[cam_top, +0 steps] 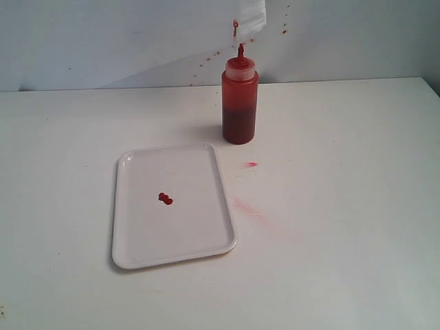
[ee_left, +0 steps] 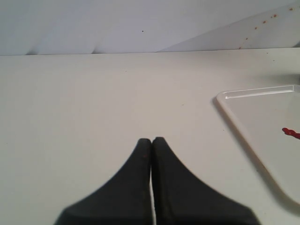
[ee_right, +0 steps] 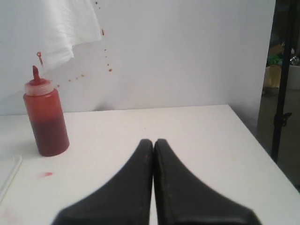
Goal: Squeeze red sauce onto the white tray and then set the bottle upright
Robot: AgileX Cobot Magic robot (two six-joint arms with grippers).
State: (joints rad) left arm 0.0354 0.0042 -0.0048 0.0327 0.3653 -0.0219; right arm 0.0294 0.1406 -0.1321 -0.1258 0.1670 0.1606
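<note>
I log: red sauce (cam_top: 165,199) blobs mid white tray (cam_top: 137,240) | bottle (cam_top: 239,103) upright on surface (cam_top: 344,240) beside tray, so task looks done | left claw (ee_left: 152,140), right claw (ee_right: 153,141) clenched, empty.

Colours: bottle (cam_top: 239,103) translucent red, darker red in lower part, nozzle stained red. White tray (cam_top: 141,237); red sauce (cam_top: 165,199) on it glossy dark red. Bench (cam_top: 344,206) off-white, pale pink smear (cam_top: 249,206) just beside the tray. Left gripper (ee_left: 151,139), right gripper (ee_right: 153,140) black.

A white table (cam_top: 357,261) meets a pale wall (cam_top: 103,41) flecked with red specks (ee_right: 110,70), white cloth (ee_right: 65,28) hanging above.
</note>
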